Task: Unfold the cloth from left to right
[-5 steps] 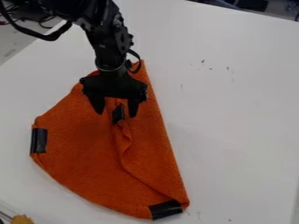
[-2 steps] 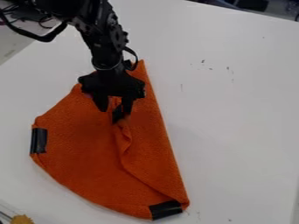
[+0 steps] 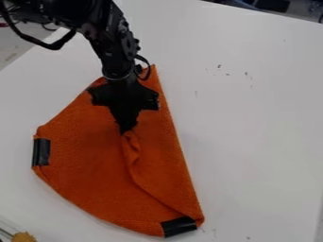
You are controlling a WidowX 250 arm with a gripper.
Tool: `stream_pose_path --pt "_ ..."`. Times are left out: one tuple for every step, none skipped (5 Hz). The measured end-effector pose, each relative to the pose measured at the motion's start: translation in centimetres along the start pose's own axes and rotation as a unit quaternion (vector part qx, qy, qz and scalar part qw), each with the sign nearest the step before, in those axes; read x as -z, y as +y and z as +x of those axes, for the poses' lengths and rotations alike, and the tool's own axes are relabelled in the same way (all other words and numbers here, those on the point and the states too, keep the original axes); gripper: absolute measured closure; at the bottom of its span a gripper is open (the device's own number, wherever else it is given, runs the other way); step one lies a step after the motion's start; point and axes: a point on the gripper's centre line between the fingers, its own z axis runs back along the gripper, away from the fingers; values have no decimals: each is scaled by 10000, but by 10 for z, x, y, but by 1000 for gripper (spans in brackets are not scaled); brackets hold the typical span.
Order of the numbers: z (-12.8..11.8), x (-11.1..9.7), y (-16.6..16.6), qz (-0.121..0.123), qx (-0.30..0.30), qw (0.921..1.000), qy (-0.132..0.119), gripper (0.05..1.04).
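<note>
Your claw (image 3: pixel 127 128) is clenched on the inner tip of the orange cloth (image 3: pixel 82 160), left on the table (image 3: pixel 259 142). The straight fold runs far to near, right of your claw; carry rightward across it.
</note>
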Motion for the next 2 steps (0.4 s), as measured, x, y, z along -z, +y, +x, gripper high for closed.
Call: stream_pose_path --pt "3 -2 0 17 -13 10000 -10 1020" --pt "5 -14 -7 213 76 9997 7 1026"
